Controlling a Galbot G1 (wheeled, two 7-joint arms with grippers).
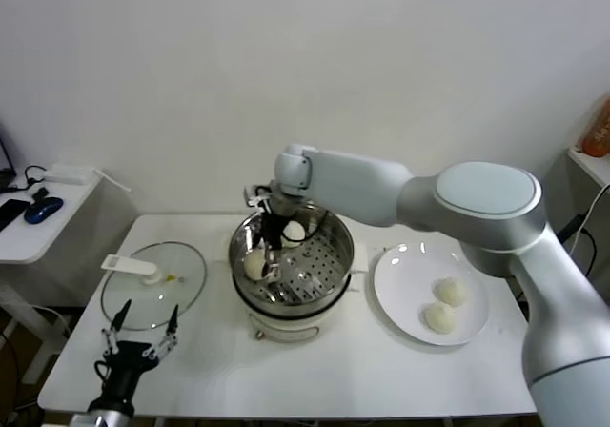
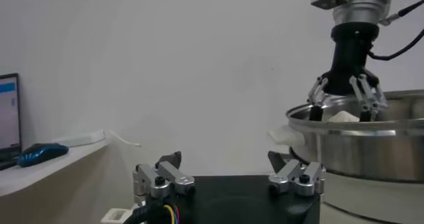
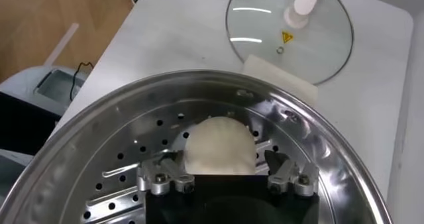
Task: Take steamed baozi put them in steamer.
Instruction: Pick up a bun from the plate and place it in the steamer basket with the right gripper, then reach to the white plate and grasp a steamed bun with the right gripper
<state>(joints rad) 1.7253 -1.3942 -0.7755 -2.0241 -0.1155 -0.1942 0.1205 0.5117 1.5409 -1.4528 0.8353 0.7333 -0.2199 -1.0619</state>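
Note:
The steel steamer (image 1: 335, 238) stands mid-table. Two white baozi lie on its tray, one at the left (image 1: 254, 266) and one at the back (image 1: 295, 230). Two more baozi (image 1: 450, 292) (image 1: 439, 318) lie on the white plate (image 1: 400, 284) to the right. My right gripper (image 1: 268, 255) is down inside the steamer. In the right wrist view it (image 3: 222, 158) is open, with its fingers on either side of the left baozi (image 3: 218, 146), which rests on the tray. My left gripper (image 1: 141, 336) is open and empty at the table's front left; it also shows in the left wrist view (image 2: 225, 169).
The glass lid (image 1: 152, 284) with a white handle lies flat left of the steamer, also in the right wrist view (image 3: 265, 20). A side table (image 1: 38, 227) with a mouse stands far left. A shelf (image 1: 593, 160) is at the far right.

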